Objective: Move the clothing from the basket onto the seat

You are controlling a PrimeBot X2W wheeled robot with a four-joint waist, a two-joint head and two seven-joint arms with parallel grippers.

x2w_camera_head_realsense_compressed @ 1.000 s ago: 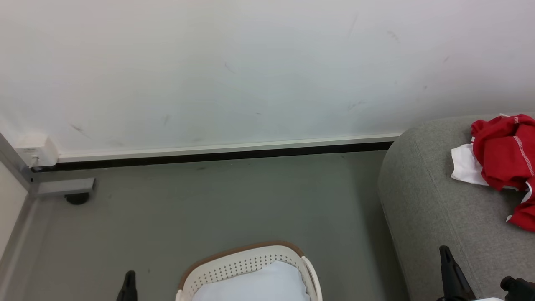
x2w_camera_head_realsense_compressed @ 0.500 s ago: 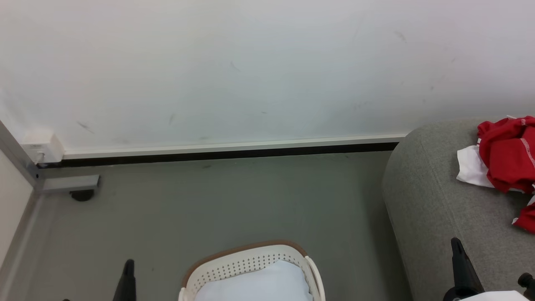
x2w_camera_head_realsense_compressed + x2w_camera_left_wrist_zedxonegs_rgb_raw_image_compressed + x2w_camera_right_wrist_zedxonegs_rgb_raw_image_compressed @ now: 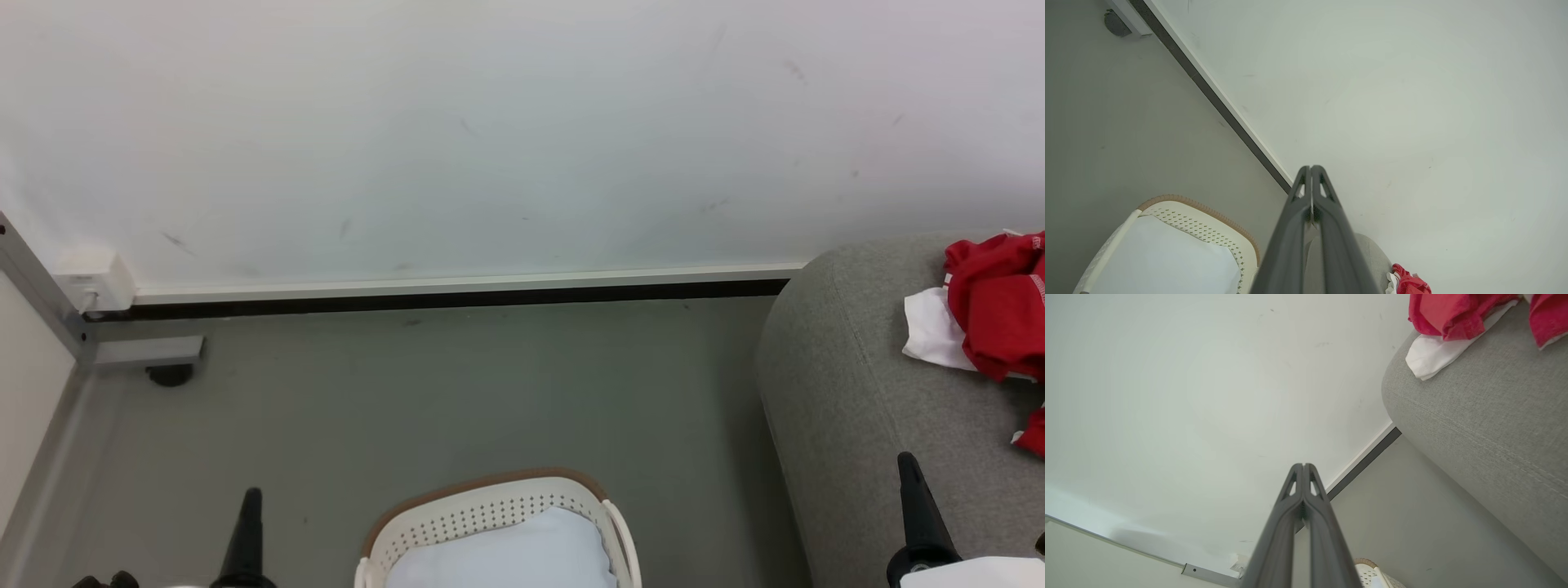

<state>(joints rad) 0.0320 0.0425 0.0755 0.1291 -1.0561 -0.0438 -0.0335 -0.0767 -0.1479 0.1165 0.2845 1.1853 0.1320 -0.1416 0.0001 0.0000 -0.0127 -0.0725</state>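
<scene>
My left gripper (image 3: 1311, 168) is pinched closed, empty, beside the basket (image 3: 490, 483) with a pale sheet (image 3: 510, 555) in it. The right gripper (image 3: 1303, 465) is closed and empty too, near the seat (image 3: 841, 392)'s left edge; red clothing (image 3: 992, 322) lies at its far edge.

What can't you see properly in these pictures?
1. Basket: the head view's bottom edge cuts off its near half.
2. Under the pale sheet: it covers the basket's inside, so anything lying beneath is hidden.
3. Red clothes on the sofa: the head view's right edge cuts them off, so the whole pile cannot be made out.
</scene>
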